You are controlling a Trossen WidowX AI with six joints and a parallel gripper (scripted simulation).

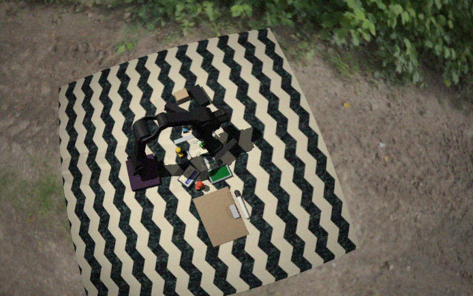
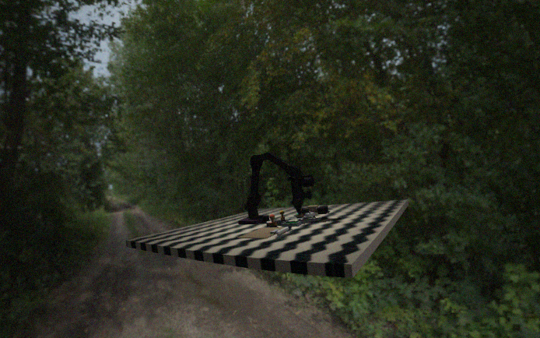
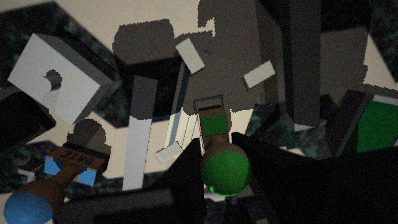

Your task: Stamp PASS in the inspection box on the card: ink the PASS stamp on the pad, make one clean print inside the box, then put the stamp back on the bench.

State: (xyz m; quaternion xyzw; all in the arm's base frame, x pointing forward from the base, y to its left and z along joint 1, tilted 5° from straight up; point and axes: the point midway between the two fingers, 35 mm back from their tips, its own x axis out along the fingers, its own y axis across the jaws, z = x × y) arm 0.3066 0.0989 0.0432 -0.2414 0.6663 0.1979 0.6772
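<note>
My gripper (image 3: 217,144) (image 2: 299,212) is shut on the green-knobbed stamp (image 3: 225,172) (image 1: 202,144), held upright low over the card. The stamp's lettering is not readable. The cream card (image 3: 242,123) (image 1: 193,147) lies under it, partly in shadow, with pale tabs at its corners. A thin dark box outline (image 3: 208,97) shows around the stamp's head in the wrist view. Whether the stamp's face touches the card, and any print under it, are hidden. The green ink pad (image 1: 220,174) (image 3: 381,126) lies open beside the card.
A blue-knobbed DATE stamp (image 3: 28,207) (image 1: 185,129) and a pale bar (image 1: 183,139) (image 3: 136,165) lie near the card. A yellow-knobbed stamp (image 1: 178,150), red-knobbed stamp (image 1: 199,185), blue-and-white case (image 1: 188,176), clipboard (image 1: 215,220), marker (image 1: 242,205) and tan block (image 1: 181,95) are around.
</note>
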